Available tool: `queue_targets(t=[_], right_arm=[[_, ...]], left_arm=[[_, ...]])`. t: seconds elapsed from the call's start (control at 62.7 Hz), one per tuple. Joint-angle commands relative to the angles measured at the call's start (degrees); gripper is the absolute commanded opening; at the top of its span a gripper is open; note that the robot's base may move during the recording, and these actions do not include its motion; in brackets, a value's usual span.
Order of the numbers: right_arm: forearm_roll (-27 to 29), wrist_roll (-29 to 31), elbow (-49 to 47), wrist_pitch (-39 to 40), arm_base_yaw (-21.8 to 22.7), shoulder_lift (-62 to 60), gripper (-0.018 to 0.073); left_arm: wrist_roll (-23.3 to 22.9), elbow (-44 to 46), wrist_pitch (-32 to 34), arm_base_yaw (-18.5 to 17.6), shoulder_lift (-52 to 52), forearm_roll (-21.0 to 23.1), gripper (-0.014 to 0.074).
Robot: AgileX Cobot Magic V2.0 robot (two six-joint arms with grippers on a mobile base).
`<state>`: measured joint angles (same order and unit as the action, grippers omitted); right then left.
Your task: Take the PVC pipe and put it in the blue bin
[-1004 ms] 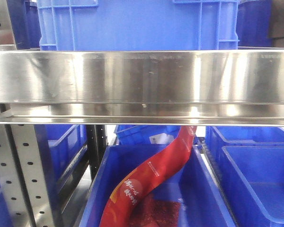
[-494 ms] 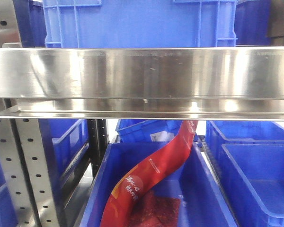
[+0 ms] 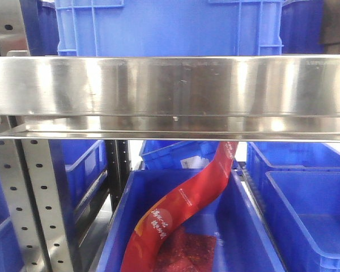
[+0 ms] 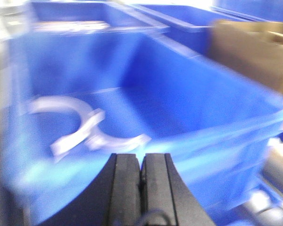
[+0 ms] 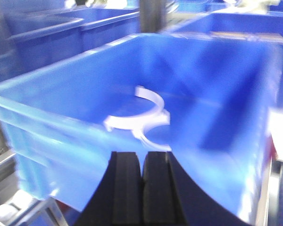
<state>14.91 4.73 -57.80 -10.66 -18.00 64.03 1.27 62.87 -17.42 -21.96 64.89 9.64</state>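
White curved PVC pipe [image 5: 139,117] pieces lie on the floor of a blue bin [image 5: 61,122]. Left gripper [image 4: 141,172] and right gripper [image 5: 142,176] both have jaws pressed together, gripping nothing, above the bin's near rim.
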Motion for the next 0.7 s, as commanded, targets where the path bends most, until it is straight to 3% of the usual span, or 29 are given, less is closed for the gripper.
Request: queue_targets(t=[0.0, 0.128, 0.303, 0.685], right_arm=[[5.39, 0.25, 5.70, 6.84, 2.50, -3.99, -0.0167], [5.70, 0.25, 12.91, 10.32, 4.96, -11.26, -0.0167], [1.30, 0.25, 20.09, 4.51, 6.97, -21.46, -0.0167], [1.20, 0.25, 22.08, 0.35, 6.97, -34.20, -0.0167]], left_arm=[[-0.02, -5.29, 4.05, 2.42, -4.92, 1.86, -0.0111], [-0.02, -13.39, 6.19, 6.62, -13.17, 3.17, -0.0111], [-0.02, -22.89, 6.23, 11.53, -23.89, 3.70, -0.0111], [-0.02, -26.81, 6.14, 12.16, -39.13, 3.70, -0.0111]])
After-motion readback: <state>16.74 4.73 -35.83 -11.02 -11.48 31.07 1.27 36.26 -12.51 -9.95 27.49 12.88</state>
